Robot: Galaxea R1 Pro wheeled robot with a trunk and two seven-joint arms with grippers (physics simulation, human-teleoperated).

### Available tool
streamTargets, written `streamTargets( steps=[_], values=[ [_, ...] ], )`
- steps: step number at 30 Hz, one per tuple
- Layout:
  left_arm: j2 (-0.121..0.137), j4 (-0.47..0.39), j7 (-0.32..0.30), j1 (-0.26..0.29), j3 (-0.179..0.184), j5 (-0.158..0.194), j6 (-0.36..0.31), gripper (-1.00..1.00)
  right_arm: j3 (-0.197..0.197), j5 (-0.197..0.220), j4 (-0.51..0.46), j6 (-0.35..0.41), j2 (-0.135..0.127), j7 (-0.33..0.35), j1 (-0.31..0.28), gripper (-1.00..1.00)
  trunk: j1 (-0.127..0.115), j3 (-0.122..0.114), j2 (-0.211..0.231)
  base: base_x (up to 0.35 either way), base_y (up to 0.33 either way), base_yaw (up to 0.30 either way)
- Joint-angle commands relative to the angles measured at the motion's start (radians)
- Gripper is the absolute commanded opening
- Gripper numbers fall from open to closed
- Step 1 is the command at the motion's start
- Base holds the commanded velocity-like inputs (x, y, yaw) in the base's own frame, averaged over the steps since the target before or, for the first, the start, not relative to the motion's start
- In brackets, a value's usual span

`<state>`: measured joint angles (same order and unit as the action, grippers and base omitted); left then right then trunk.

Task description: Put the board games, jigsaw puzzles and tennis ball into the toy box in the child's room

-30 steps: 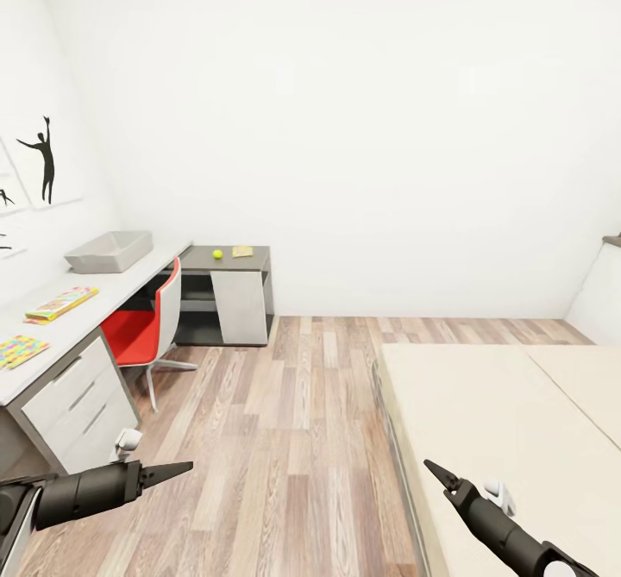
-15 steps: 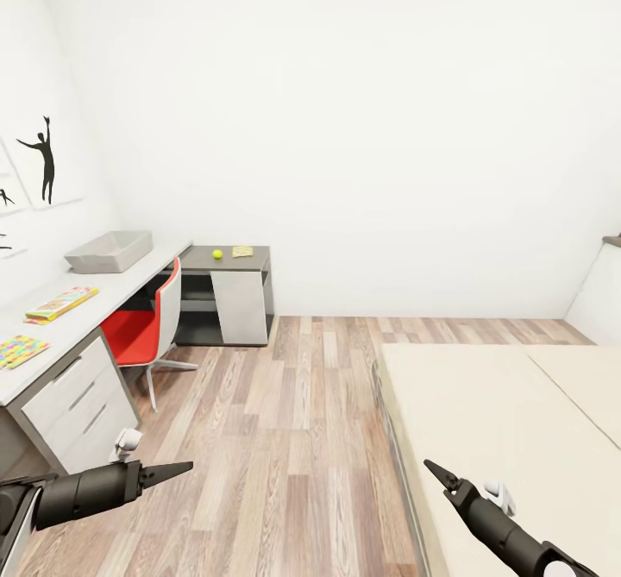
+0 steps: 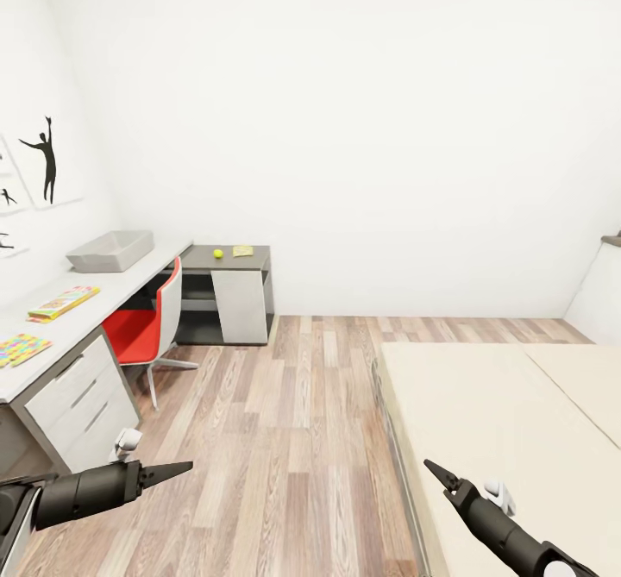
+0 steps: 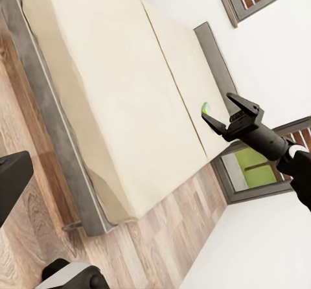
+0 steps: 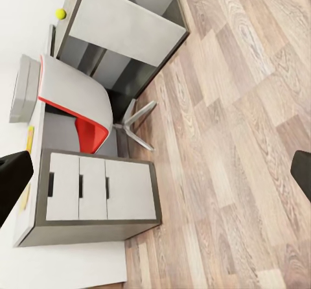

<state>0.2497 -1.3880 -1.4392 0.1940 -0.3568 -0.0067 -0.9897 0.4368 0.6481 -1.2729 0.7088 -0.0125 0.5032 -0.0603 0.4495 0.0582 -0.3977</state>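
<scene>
The light-grey toy box [image 3: 109, 251] stands on the white table [image 3: 129, 288] by the left wall. Nearer along the table lie a flat yellow-edged colourful box [image 3: 60, 303] and a multicolour jigsaw puzzle [image 3: 21, 348]. The tennis ball [image 3: 217, 254] rests on the lower dark cabinet section beside a small flat yellowish item [image 3: 242, 251], too small to name. The beige bed [image 3: 500, 413] lies at the right. On its mattress [image 4: 116, 94] sits a small green shape [image 4: 205, 108]. My left gripper [image 3: 177, 470] hangs open over the floor. My right gripper [image 3: 435, 473] is open at the bed's near edge.
A red and white swivel chair [image 3: 142, 327] is tucked at the table, beside white drawers [image 3: 73, 396]. Wood-plank floor [image 3: 293, 439] runs between table and bed. Black silhouette pictures [image 3: 45, 159] hang on the left wall. The chair [image 5: 84, 124] and ball [image 5: 60, 13] also show from the right wrist.
The whole picture has shifted very slightly, so the camera has moved a little. Both arms keep the same pose and nothing on the table or bed has moved.
</scene>
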Motion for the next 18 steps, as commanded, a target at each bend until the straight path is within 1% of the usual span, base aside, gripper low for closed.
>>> streamTargets(
  steps=[1, 18],
  values=[
    [0.0, 0.0, -0.004, 0.001, 0.0, -0.001, -0.011, 1.0, 0.002, 0.003, 0.0, 0.008, 0.0, 0.002, -0.001, 1.0, 0.001, 0.002, -0.002, -0.045, 0.0, 0.0],
    [0.0, 0.0, -0.004, 0.001, -0.001, -0.001, -0.011, 1.0, 0.002, 0.003, 0.0, 0.008, 0.0, 0.002, -0.001, 1.0, 0.001, 0.002, -0.002, -0.01, 0.0, 0.0]
  ],
)
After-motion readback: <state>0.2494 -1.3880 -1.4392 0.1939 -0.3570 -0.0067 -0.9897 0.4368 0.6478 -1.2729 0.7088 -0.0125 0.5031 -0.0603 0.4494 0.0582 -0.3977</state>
